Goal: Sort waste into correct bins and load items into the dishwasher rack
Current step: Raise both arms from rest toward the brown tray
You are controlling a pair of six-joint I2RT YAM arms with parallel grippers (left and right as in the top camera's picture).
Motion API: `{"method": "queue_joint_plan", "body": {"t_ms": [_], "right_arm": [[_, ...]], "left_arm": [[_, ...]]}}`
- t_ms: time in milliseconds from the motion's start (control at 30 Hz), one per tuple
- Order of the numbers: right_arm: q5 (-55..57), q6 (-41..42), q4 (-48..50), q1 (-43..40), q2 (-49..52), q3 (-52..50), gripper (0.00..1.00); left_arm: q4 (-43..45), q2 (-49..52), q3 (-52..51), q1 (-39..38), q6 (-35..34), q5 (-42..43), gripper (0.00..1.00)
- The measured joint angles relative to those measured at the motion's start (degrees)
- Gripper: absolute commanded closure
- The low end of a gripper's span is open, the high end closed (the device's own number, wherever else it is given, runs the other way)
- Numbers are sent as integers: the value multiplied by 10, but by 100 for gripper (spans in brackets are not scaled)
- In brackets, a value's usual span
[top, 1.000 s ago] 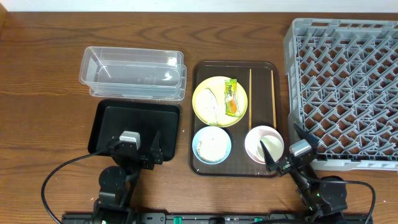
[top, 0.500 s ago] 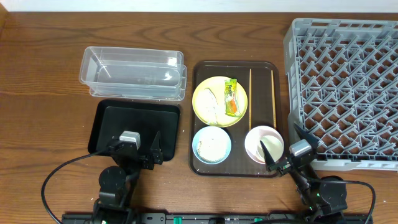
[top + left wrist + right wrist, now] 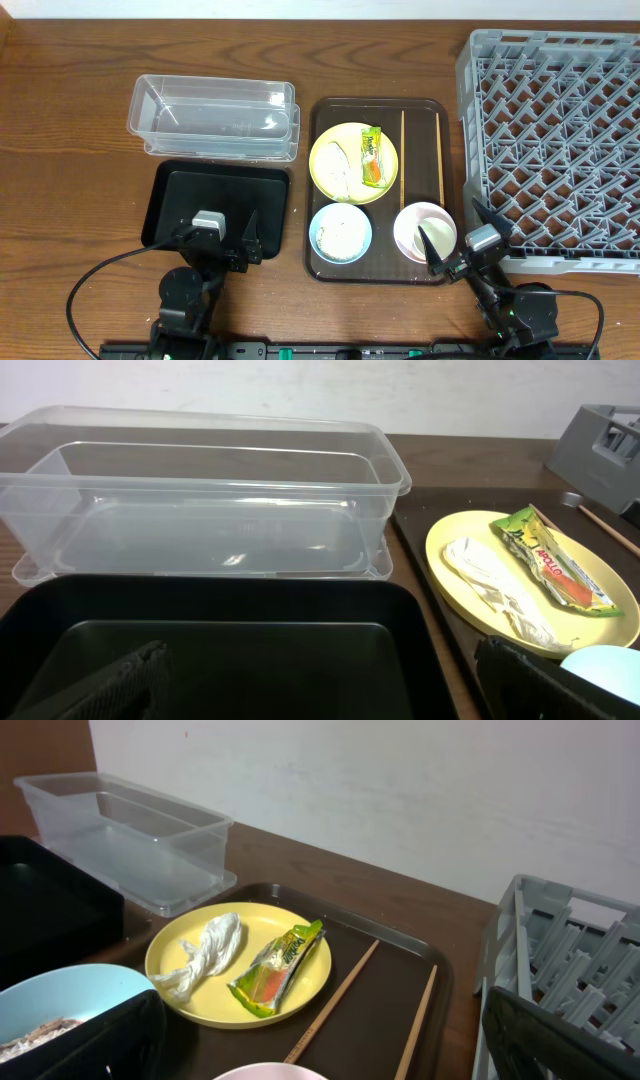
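Observation:
On the brown serving tray (image 3: pixel 322 120) a yellow plate (image 3: pixel 350 143) holds the snack wrapper (image 3: pixel 372 156) and the crumpled white paper (image 3: pixel 338 165). Two chopsticks (image 3: pixel 403 160) lie to its right. A blue bowl (image 3: pixel 340 232) with rice and a pinkish-white bowl (image 3: pixel 424 230) sit at the tray's front. My left gripper (image 3: pixel 216 243) is open and empty over the black tray (image 3: pixel 165 200), which shows in the left wrist view (image 3: pixel 220 630). My right gripper (image 3: pixel 462 238) is open and empty beside the pinkish bowl (image 3: pixel 265 1072). The right wrist view shows the wrapper (image 3: pixel 275 970) and the paper (image 3: pixel 205 955). The pinkish bowl is partly out of view there.
The clear tub (image 3: pixel 213 118) stands behind the black tray, left of the serving tray. The grey dishwasher rack (image 3: pixel 555 150) fills the right side, close to my right gripper. Bare wooden table lies at the far left.

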Motion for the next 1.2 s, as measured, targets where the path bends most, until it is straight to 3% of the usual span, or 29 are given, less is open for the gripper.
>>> {"method": "queue_joint_plan", "body": {"t_ms": [933,1200], "right_arm": [[1,0,11,0,0,0,1],[-3,13,4,0,1,-1,1]], "left_arm": [[8,0,-3,0,0,-6,2],[31,0,-6,0,0,106,2]]}}
